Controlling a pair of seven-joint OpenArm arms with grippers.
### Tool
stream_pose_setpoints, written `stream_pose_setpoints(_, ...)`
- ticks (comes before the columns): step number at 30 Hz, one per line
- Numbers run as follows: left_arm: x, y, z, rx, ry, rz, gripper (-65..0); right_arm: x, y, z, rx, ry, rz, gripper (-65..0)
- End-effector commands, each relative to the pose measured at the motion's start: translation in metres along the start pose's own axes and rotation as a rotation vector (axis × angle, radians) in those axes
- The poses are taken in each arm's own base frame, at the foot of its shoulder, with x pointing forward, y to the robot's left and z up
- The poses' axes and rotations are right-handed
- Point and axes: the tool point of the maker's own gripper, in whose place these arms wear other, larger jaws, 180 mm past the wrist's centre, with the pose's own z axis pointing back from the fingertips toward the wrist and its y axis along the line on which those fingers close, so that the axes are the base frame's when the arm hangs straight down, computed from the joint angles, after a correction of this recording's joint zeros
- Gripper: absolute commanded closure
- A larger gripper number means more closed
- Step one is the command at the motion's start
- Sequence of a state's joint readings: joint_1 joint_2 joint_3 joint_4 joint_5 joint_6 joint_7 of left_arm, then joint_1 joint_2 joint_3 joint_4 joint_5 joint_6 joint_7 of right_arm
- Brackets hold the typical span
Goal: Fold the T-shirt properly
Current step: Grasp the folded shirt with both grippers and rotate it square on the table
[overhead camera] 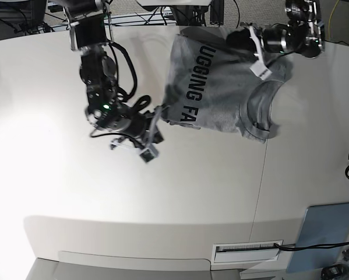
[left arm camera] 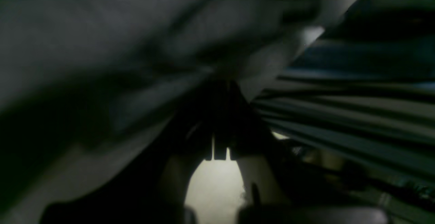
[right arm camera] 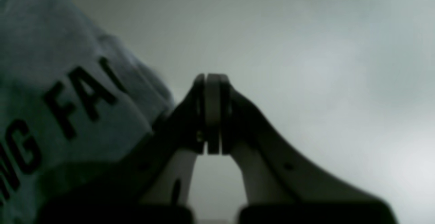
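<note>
While the T-shirt (overhead camera: 221, 87) is held lettering-up and unfolded above the desk (overhead camera: 162, 204), the right end effector (right arm camera: 213, 115), pressed together, grips it, and the left end effector (overhead camera: 261, 58), also shut, pinches a fold of it.

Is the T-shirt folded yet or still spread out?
Mostly spread, not neatly folded: the T-shirt is held open above the table, lettering and collar showing, its edges rumpled.

Matt heather-grey cloth T-shirt (overhead camera: 226, 87) with black print is held above a smooth, faintly glossy white table (overhead camera: 162, 198).
</note>
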State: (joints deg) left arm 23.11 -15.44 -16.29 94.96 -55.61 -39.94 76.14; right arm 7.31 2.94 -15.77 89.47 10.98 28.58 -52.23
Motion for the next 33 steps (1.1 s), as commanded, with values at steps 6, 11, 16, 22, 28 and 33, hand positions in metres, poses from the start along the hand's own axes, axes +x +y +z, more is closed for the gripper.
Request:
stream_pose_setpoints(6, -0.004, 0.039, 0.002, 0.224, 0.045, -0.101, 0.0, -0.008, 0.041, -0.02, 0.108, 0.047, 0.06, 0.0)
stream_pose_setpoints(11, 0.007, 0.075, 0.013, 0.431, -0.002, -0.144, 0.0, -0.02, 0.034, -0.018, 0.075, 0.09, 0.044, 0.0)
stream_pose_setpoints(16, 0.054, 0.087, 0.025, 0.525, -0.177, -0.252, 0.0, -0.026, 0.024, -0.006, 0.07, 0.115, 0.048, 0.0)
stream_pose_setpoints(22, 0.116, 0.085, 0.036, 0.546, -0.331, -0.335, 0.0, -0.034, 0.044, 0.005, 0.139, 0.11, 0.007, 0.0)
stream_pose_setpoints(28, 0.158, 0.079, 0.032, 0.576, -0.385, -0.372, 0.0, -0.043, 0.076, 0.026, 0.173, 0.079, 0.0, 0.0)
stream_pose_setpoints(33, 0.178, 0.09, 0.05, 0.678, -0.457, -0.311, 0.0, -0.042, 0.062, 0.046, 0.061, 0.055, -0.032, 0.0)
